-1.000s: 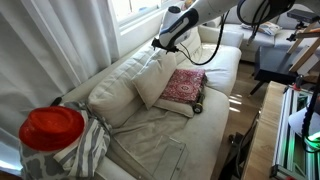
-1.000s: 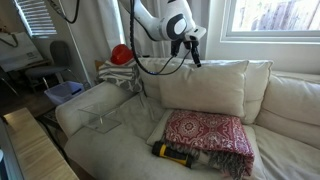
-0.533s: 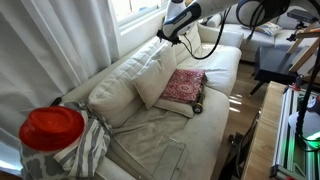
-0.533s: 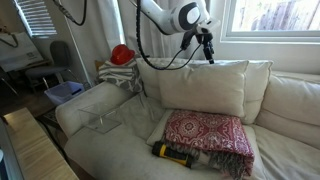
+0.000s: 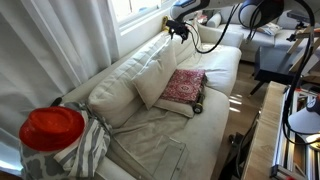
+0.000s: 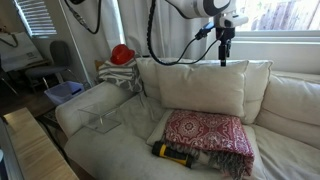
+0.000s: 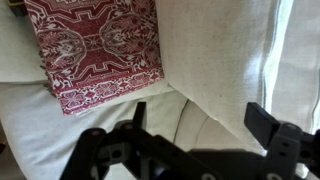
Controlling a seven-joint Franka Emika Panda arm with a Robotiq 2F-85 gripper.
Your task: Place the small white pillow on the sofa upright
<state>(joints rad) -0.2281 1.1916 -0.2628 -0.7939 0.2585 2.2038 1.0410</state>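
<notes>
The small white pillow (image 5: 152, 80) (image 6: 195, 88) stands upright on the sofa (image 5: 150, 132) (image 6: 110, 140), leaning against the big back cushions. A red patterned blanket lies in front of it. My gripper (image 5: 178, 28) (image 6: 224, 58) is open and empty. It hangs in the air above the pillow's top edge, near the window sill, and touches nothing. In the wrist view the open fingers (image 7: 200, 125) frame the white pillow (image 7: 215, 50), the red blanket (image 7: 95, 45) and the sofa seat (image 7: 60, 140) below.
A yellow-and-black tool (image 6: 172, 152) lies in front of the red blanket. A clear plastic box (image 6: 105, 122) (image 5: 150, 158) sits on the seat. A red round object (image 5: 52, 127) (image 6: 122, 54) rests on striped cloth at the sofa's end. A window is behind the sofa.
My gripper has risen from the white pillow's top edge and moved along the sofa back towards the window. The pillow stays upright where it was.
</notes>
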